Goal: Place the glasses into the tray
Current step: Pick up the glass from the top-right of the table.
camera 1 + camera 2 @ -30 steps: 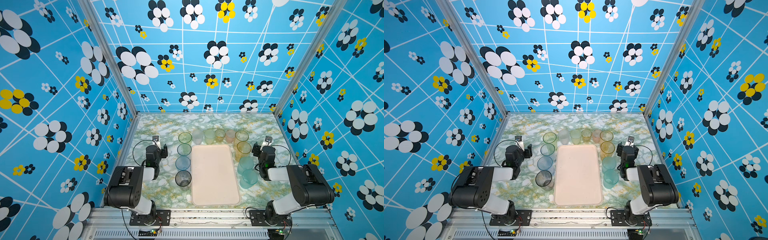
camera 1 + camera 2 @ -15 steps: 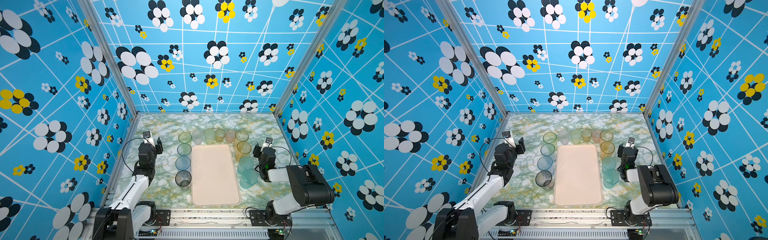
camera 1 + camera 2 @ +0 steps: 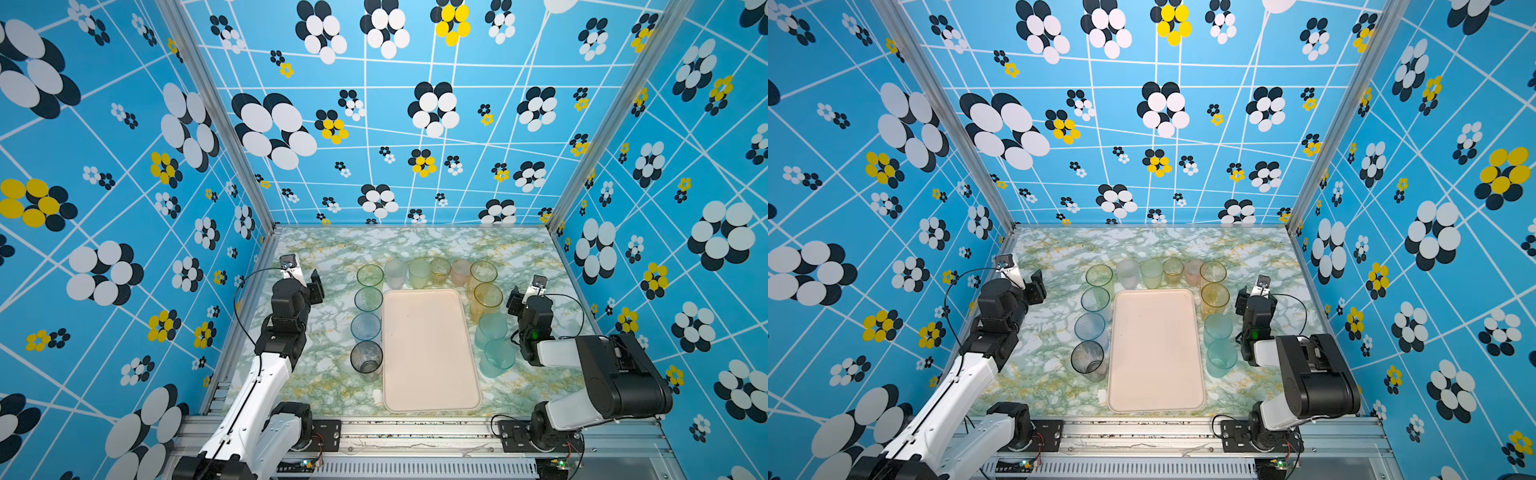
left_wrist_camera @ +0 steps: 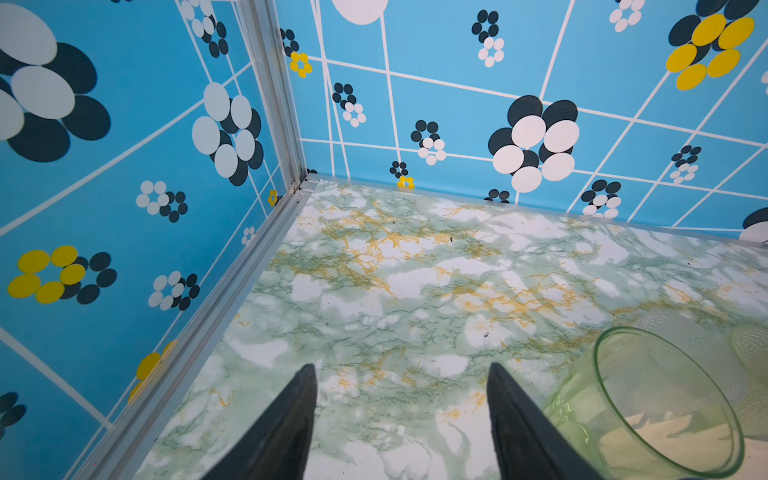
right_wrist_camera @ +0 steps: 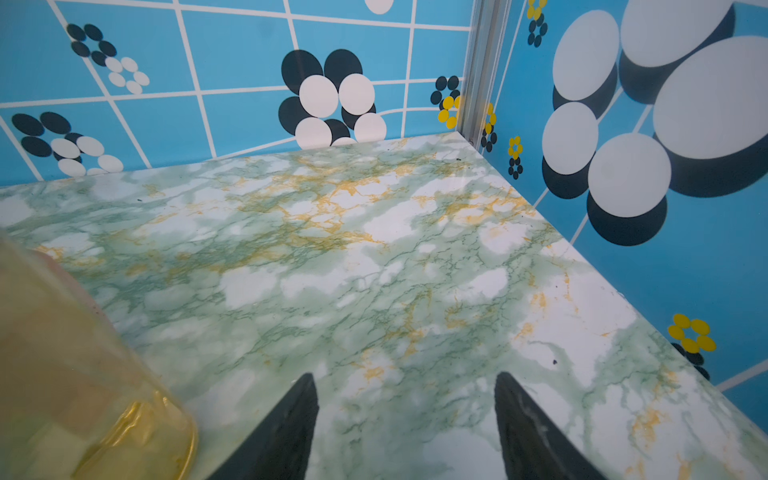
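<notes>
Both top views show the cream tray [image 3: 428,353] on the marbled table [image 3: 415,245], its floor unoccupied. The glasses [image 3: 369,299] stand upright in rows just outside its left, far and right rims. The left wrist view shows that the left gripper [image 4: 399,370] has its jaws parted over table, with a green tumbler [image 4: 648,399] near. In the right wrist view the right gripper [image 5: 403,378] is likewise parted and empty beside an amber tumbler [image 5: 83,374]. Free table lies beyond the far row.
</notes>
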